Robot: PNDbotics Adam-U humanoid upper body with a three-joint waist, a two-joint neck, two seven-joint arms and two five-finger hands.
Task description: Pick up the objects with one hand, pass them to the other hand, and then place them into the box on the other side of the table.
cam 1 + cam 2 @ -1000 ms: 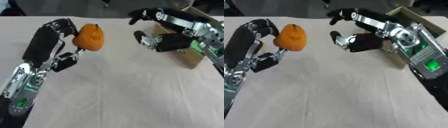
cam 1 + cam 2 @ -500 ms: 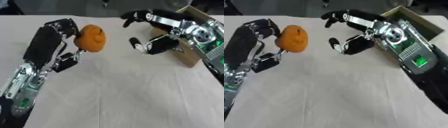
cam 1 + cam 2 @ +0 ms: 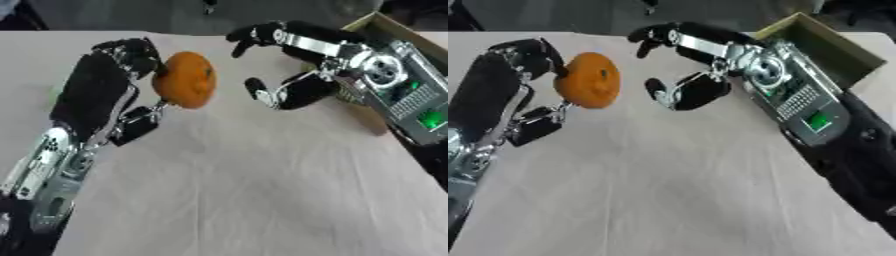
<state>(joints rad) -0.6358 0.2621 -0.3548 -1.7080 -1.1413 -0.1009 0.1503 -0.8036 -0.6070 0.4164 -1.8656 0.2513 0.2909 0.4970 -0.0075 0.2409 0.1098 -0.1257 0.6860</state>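
Two arms over beige table (image 3: 245, 200), left robot hand (image 3: 118, 95) gripping orange ball (image 3: 185, 80), right robot hand (image 3: 689, 75) spread open.

Both eyes look down from the head at the table (image 3: 245, 200), close; views nearly identical, slightly offset sideways.

Two arms, mostly black with silver joints. Left hand (image 3: 122, 75): broad matte-black back, black fingers, a small black block on a thin silver link at the thumb side. Left forearm (image 3: 48, 170): silver-grey metal with round bolt holes and dark cut-outs, black toward the elbow. Right hand (image 3: 689, 75): black fingers with silver plates along the upper ones, pale edging at the thumb tip. Right wrist (image 3: 763, 67): large round silver joint with a dark centre. Right forearm (image 3: 811, 112): silver casing, a grey grid-patterned panel, a glowing green light, then black cladding.
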